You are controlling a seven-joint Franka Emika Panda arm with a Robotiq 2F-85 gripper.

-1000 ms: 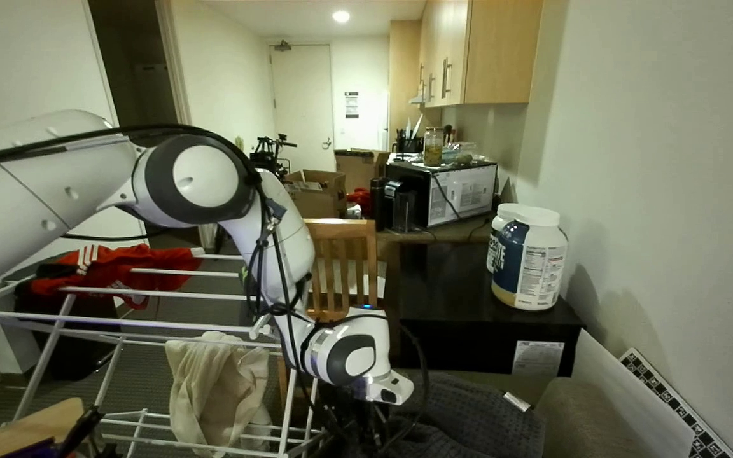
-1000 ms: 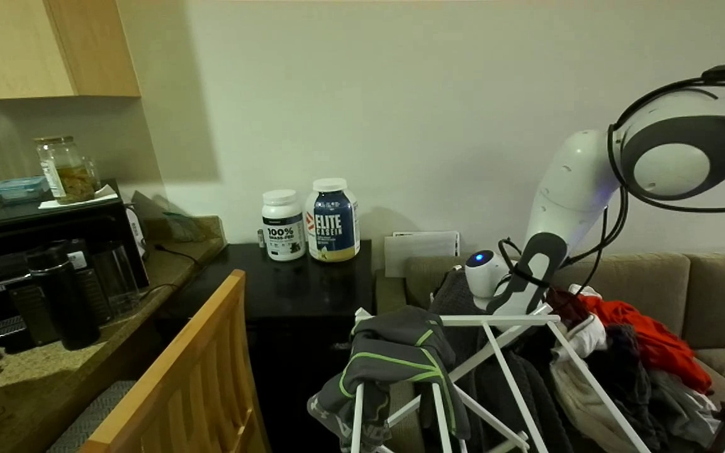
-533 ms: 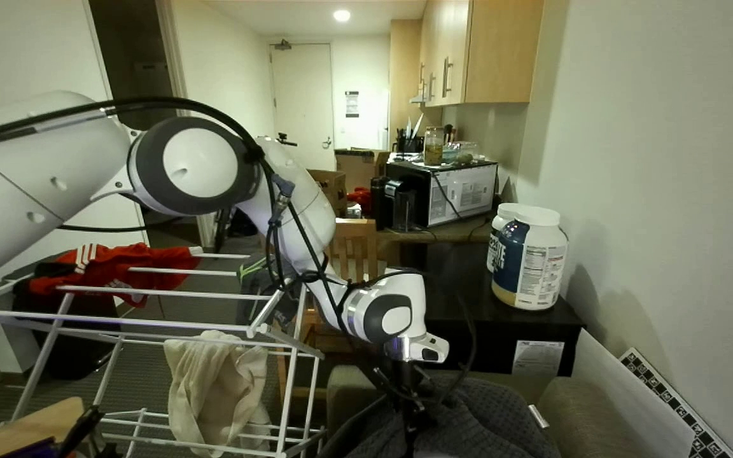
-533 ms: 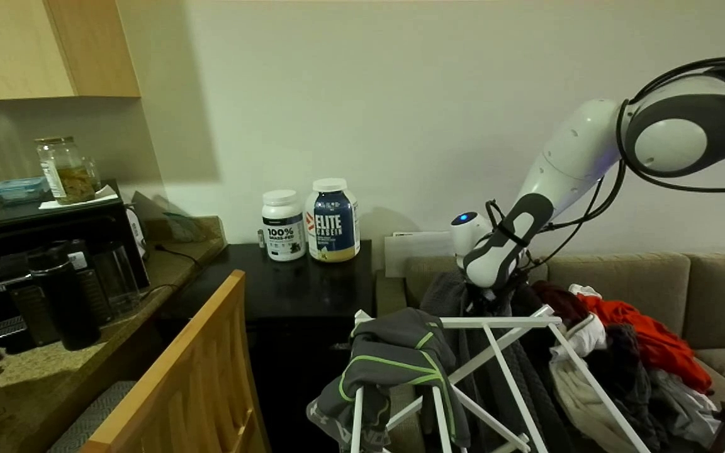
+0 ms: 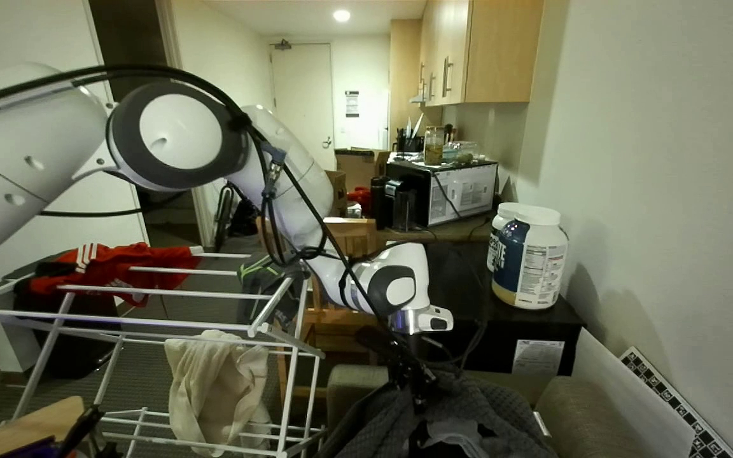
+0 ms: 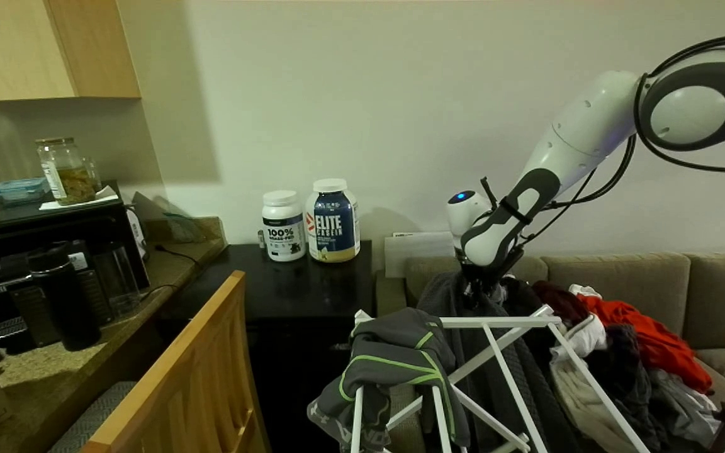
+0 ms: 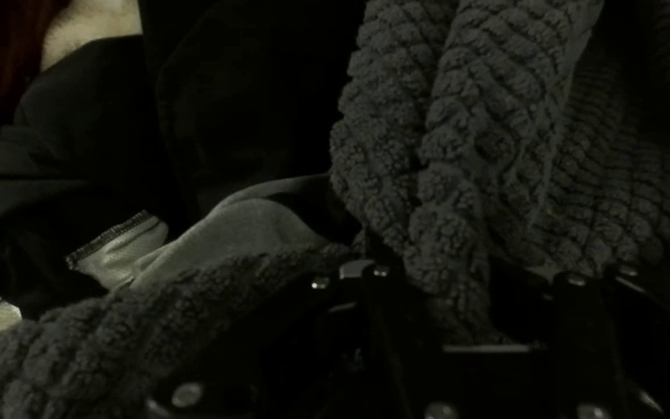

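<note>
My gripper [image 5: 421,393] is above the end of the sofa, beside the drying rack; it also shows in an exterior view [image 6: 474,292]. In the wrist view the black jaws [image 7: 460,285] are closed around a bunched fold of a dark grey ribbed, fluffy blanket [image 7: 486,116]. The blanket rises to the gripper in both exterior views [image 5: 506,407] [image 6: 441,296], and its lower part stays on the sofa. A light grey garment [image 7: 248,224] and a black garment [image 7: 79,128] lie beside it. The fingertips are partly hidden by dark shadow and cloth.
A white drying rack [image 5: 169,324] stands beside the arm, holding a cream cloth [image 5: 214,388], a red garment [image 5: 118,267] and a grey garment with green lines [image 6: 394,355]. Clothes [image 6: 652,343] are heaped on the sofa [image 6: 620,277]. Two tubs [image 6: 332,220] stand on a black cabinet [image 6: 274,296].
My gripper has risen from low beside the rack, and the blanket has been pulled up with it. A light grey garment now shows below the blanket. The rack has stayed put.
</note>
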